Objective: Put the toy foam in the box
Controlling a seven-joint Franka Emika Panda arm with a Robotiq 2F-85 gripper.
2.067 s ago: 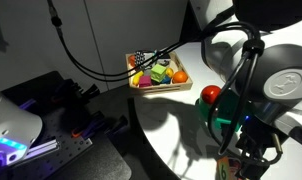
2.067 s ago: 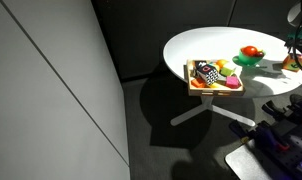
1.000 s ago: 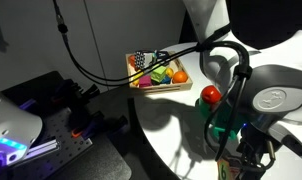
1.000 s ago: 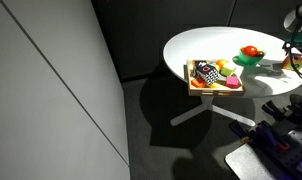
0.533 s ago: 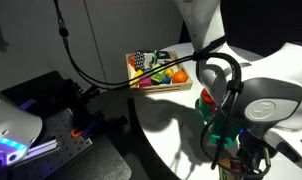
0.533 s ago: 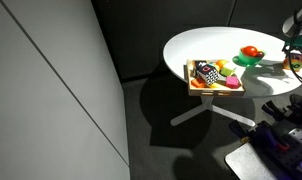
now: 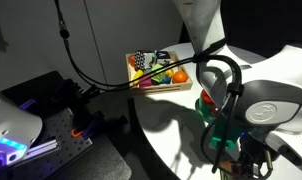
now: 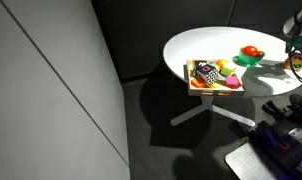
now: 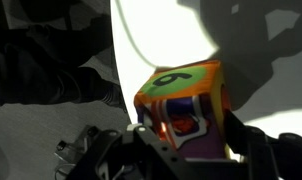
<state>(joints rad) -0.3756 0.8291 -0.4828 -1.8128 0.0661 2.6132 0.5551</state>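
Note:
The toy foam (image 9: 181, 100) fills the wrist view: a boxy block with an orange top, a green band and a purple front, standing on the white table. My gripper (image 9: 187, 140) is down over it, with a dark finger (image 9: 253, 150) against its right side and the other against its left. In an exterior view the gripper (image 7: 241, 162) is low over the table's near edge. In an exterior view it (image 8: 298, 60) is at the far right by the foam (image 8: 290, 64). The box (image 7: 158, 70) (image 8: 214, 76) is a shallow wooden tray across the table.
Toy blocks and a few toy fruits fill the box. A green bowl (image 8: 250, 59) holding a red fruit (image 8: 251, 51) stands between the box and the gripper. The round white table (image 8: 191, 45) drops off close to the foam. Black cables (image 7: 101, 70) hang across the scene.
The arm has come down over the foam during the last second. The fingers have moved in from wide open to the block's sides.

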